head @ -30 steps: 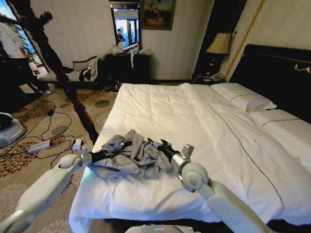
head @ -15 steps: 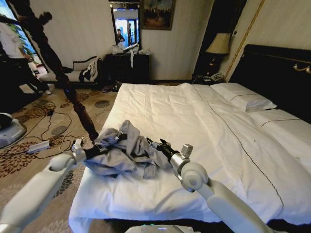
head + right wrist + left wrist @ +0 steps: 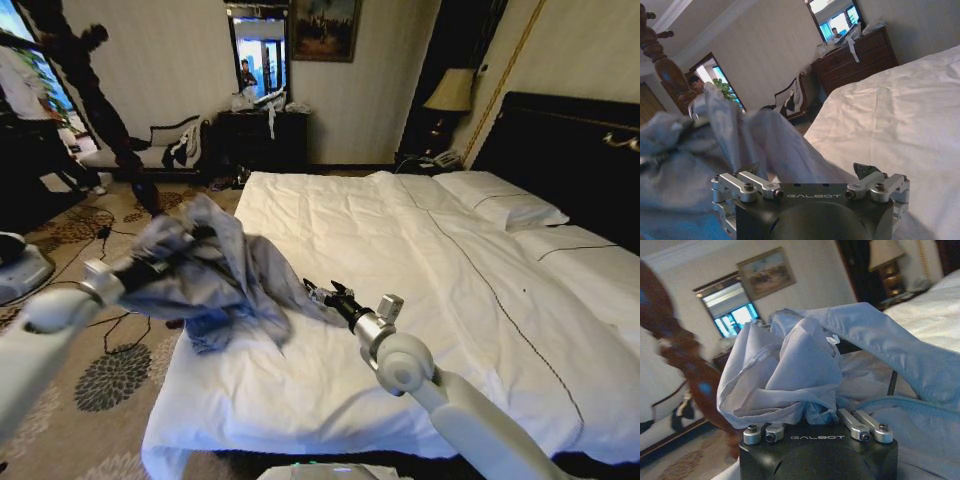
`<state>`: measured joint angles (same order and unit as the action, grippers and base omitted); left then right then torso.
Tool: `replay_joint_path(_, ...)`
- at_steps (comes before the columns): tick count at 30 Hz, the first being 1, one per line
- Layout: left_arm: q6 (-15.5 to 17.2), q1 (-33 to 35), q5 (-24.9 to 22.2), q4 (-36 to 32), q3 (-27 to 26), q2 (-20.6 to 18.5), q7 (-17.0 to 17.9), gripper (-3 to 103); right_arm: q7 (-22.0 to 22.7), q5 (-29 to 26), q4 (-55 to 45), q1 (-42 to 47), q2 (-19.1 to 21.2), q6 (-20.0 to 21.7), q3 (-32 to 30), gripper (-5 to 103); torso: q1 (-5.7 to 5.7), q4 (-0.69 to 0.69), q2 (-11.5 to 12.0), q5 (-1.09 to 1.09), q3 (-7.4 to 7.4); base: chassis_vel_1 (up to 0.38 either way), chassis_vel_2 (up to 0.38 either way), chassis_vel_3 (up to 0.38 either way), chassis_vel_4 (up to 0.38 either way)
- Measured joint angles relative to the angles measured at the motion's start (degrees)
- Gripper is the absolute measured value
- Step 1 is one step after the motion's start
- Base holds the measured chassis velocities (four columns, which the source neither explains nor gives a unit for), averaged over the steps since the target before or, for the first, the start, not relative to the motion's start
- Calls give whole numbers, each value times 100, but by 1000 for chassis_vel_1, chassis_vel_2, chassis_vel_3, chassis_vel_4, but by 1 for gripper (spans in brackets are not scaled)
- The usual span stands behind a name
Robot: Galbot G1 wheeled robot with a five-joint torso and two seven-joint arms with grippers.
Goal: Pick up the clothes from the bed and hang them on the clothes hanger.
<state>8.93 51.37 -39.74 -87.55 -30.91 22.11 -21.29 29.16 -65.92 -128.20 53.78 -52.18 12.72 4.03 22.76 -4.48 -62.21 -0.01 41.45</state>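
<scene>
This is a bedroom furnished like a hotel room: a large bed (image 3: pixel 420 300) with a white duvet, piped white pillows (image 3: pixel 500 205) and a tall black headboard (image 3: pixel 570 150) takes up most of it. A shaded lamp (image 3: pixel 452 92) stands beside the bed, and a dark wooden dresser (image 3: pixel 262 138) sits against the pale wall under a mirror (image 3: pixel 258 50) and a framed painting (image 3: pixel 324 28). Patterned carpet (image 3: pixel 110 375) covers the floor, with an upholstered seat (image 3: pixel 165 145) near the window and a carved wooden post (image 3: pixel 95 100) at the bed's foot.
</scene>
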Motion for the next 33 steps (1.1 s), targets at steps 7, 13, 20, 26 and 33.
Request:
replay_joint_path(7, 466, -1170, -576, 419, 706, -1150, -15, 22, 7, 4, -247, 220, 170, 1, -147, 100, 0, 1, 0, 1, 0, 0, 0, 0, 0)
replay_joint_path(13, 662, -1033, -926, 492, 533, -1871, 86, 22, 9, 6, -355, 270, 193, 5, -200, 100, 0, 4, 0, -1, 0, 0, 0, 0, 0)
replay_joint_path(20, 572, -418, -1461, 280, -104, -2608, 332, 22, 9, 9, -415, 267, 199, 12, -198, 100, 0, 2, 0, 3, 0, 0, 0, 0, 0)
replay_joint_path(26, 103, -346, -1598, 25, -248, -2510, 809, 22, -1, 60, -423, 360, 201, 13, -223, 100, 0, 4, 0, 4, 0, 0, 0, 0, 0)
replay_joint_path(33, -765, -106, -1639, -599, -251, -1043, 2037, 22, -20, 218, -378, 559, 97, -14, -378, 100, 1, -3, 0, 1, 1, 0, 0, 0, 0)
